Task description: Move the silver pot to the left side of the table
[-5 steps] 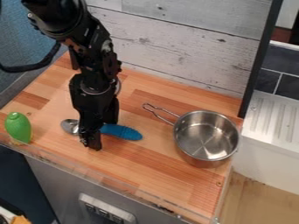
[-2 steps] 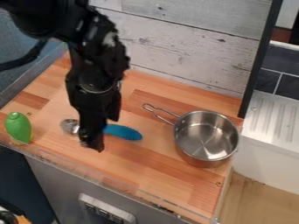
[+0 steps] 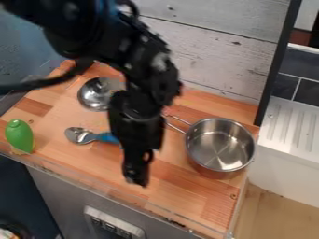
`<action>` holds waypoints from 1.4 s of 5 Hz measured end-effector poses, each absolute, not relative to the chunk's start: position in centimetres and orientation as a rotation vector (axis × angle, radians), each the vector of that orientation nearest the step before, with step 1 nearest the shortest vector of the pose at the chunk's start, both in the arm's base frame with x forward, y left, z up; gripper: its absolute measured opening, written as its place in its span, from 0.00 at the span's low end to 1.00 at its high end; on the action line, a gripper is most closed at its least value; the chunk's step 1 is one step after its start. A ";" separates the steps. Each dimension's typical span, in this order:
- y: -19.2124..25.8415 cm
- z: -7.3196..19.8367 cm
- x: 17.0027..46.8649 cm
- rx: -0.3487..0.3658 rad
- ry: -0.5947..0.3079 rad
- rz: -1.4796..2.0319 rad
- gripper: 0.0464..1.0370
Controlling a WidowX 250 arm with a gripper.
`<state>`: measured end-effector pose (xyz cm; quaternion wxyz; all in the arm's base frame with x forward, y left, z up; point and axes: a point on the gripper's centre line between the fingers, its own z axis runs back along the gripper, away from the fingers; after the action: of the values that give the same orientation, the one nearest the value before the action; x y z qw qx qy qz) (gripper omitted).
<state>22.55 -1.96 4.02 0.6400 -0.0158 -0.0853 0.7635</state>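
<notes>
Since the earlier frame, the arm [image 3: 146,79] and hand [image 3: 137,176] had shifted right and toward the front edge of the desk [image 3: 181,205], uncovering a bowl [image 3: 92,95] near the back left; the silver pot [image 3: 219,145] had not moved. Pot stood upright by the desk's right edge. Hand hung between it and the blue-handled scoop [image 3: 79,135]; how far it was open, and any hold, could not be told. Step judged: approach, before grasp. Next move probably called for further travel right, then a grip on rim or handle. Pot: smooth, shiny metal, round, straight-walled, with looped wire handle; desk: striped wood.
</notes>
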 end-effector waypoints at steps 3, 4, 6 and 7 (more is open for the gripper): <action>-6.0 2.4 25.7 -0.087 -0.199 1.648 0.96; -7.0 2.7 26.2 -0.107 -0.259 1.598 0.96; -7.8 3.1 26.9 -0.124 -0.290 1.581 0.96; -8.2 1.6 27.8 -0.095 -0.278 1.558 0.96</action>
<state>27.81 -8.20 1.56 0.7019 -0.0429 -0.1248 0.7000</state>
